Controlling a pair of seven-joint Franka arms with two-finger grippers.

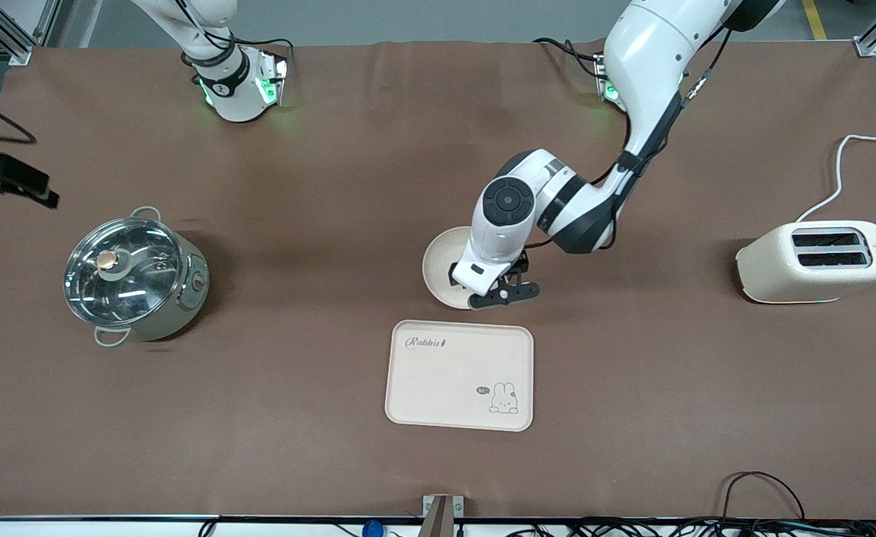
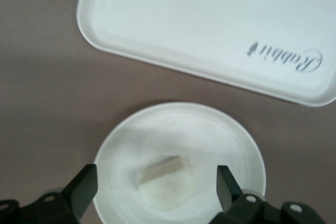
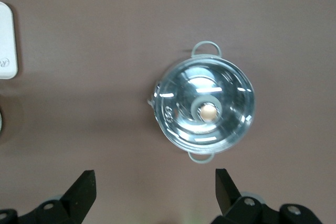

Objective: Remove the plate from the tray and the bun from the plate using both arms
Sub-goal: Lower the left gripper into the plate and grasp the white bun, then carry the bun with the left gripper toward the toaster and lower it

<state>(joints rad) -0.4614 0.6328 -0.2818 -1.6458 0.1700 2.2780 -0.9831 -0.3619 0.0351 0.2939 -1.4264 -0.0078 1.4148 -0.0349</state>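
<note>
The round cream plate (image 1: 442,268) lies on the brown table, just farther from the front camera than the tray. The pale half-moon bun (image 2: 167,186) lies in the plate (image 2: 121,140); in the front view the left hand hides it. My left gripper (image 1: 504,294) is open and low over the plate, and in the left wrist view (image 2: 156,182) its fingers stand either side of the bun without touching it. My right gripper (image 3: 155,187) is open and empty, high over bare table beside the pot; it shows dark at the front view's edge (image 1: 5,183).
The rectangular cream tray with a rabbit drawing (image 1: 459,375) lies near the front edge and also shows in the left wrist view (image 2: 210,24). A lidded steel pot (image 1: 133,277) stands toward the right arm's end. A cream toaster (image 1: 818,261) stands toward the left arm's end.
</note>
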